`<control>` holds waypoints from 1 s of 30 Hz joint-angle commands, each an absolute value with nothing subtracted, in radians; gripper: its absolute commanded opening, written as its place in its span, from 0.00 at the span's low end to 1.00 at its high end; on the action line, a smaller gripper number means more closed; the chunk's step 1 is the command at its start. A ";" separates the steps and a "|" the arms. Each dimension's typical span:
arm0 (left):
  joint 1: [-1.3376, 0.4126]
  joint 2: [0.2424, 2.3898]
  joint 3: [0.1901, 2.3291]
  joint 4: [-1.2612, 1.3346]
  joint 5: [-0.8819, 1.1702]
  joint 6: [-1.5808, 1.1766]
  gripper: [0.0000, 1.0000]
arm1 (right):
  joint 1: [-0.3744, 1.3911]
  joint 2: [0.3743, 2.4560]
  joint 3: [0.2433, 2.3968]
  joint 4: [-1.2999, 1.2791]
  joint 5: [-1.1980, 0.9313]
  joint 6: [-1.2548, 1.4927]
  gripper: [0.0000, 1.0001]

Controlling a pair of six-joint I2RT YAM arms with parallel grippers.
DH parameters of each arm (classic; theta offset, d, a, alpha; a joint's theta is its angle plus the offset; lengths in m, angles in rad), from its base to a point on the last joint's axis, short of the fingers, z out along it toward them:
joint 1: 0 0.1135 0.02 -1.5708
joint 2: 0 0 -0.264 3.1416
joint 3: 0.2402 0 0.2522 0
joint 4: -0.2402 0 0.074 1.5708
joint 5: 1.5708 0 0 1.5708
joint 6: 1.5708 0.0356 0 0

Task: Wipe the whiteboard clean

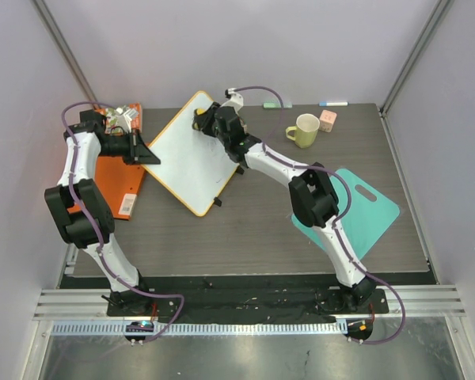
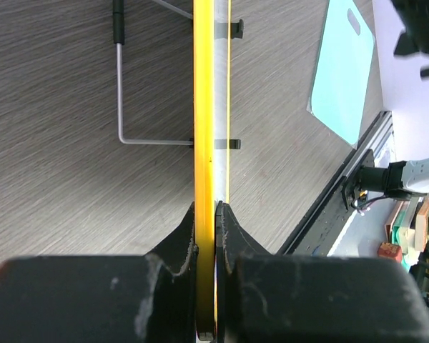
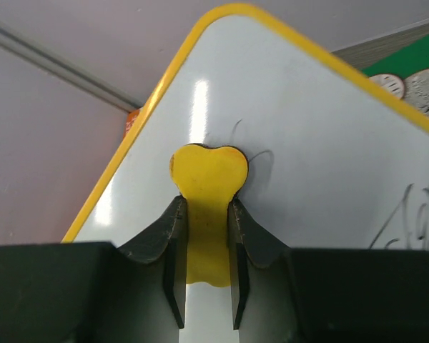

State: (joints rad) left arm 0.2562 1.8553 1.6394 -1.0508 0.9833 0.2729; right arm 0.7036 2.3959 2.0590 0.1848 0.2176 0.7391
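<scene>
– Grey wood-grain table (image 1: 245, 237), pale lilac walls (image 1: 261, 47), bare metal posts (image 1: 63, 47) in the back corners. Agree?
– Yes. Task thing: whiteboard (image 1: 191, 158), large, flat, white, thin orange-yellow frame, rounded corners, small black clips (image 2: 234, 28) on the edge. It is held up back-left over the table, turned diagonal, left corner beside the flat orange folder (image 1: 119, 178).
– Flat or tilted?
– Tilted. The left wrist view sees it edge-on, with a thin grey wire stand (image 2: 120, 86) off its back.
– Left pincer (image 2: 207, 209)?
– Clamped on the whiteboard's frame, one finger each side.
– Right pincer (image 3: 206, 207)?
– Closed on a yellow heart-shaped pad (image 3: 207, 171). The pad is pressed against the white face near the top rounded corner.
– Any writing?
– Dark scribbles (image 3: 415, 207) at the right of the board face and thin curved strokes by the pad, none readable. The white label (image 1: 127, 204) on the folder is too small to read.
– Rest of the table?
– Teal cutting board with handle slot (image 1: 372, 202) under the right arm, yellow-green mug (image 1: 303, 131), small pink cube (image 1: 328, 120), and a marker (image 1: 332, 103) at the back edge.
</scene>
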 commanded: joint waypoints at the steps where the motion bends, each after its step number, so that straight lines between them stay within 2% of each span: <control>1: 0.235 1.793 1.629 -1.005 0.822 0.451 0.00 | 0.655 2.488 2.105 0.029 0.265 0.726 0.01; 9: 0.227 1.793 1.631 -1.025 0.798 0.475 0.00 | 0.637 2.631 2.376 0.018 0.075 0.687 0.01; 11: 0.221 1.789 1.629 -1.025 0.795 0.480 0.00 | 0.643 2.623 2.384 0.020 0.032 0.669 0.01; 18: 0.212 1.776 1.609 -1.016 0.790 0.480 0.00 | 0.690 2.494 2.185 0.144 0.014 0.617 0.01; 24: 0.207 1.761 1.601 -1.011 0.782 0.479 0.00 | 0.755 2.476 2.192 0.123 -0.063 0.585 0.01; 30: 0.207 1.753 1.600 -1.005 0.775 0.469 0.00 | 0.795 2.436 2.085 0.184 -0.078 0.603 0.01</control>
State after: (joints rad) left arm 0.2443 1.8088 1.5982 -1.1145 0.9337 0.2737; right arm 0.6861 2.4634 2.1624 0.2123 0.0662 0.5983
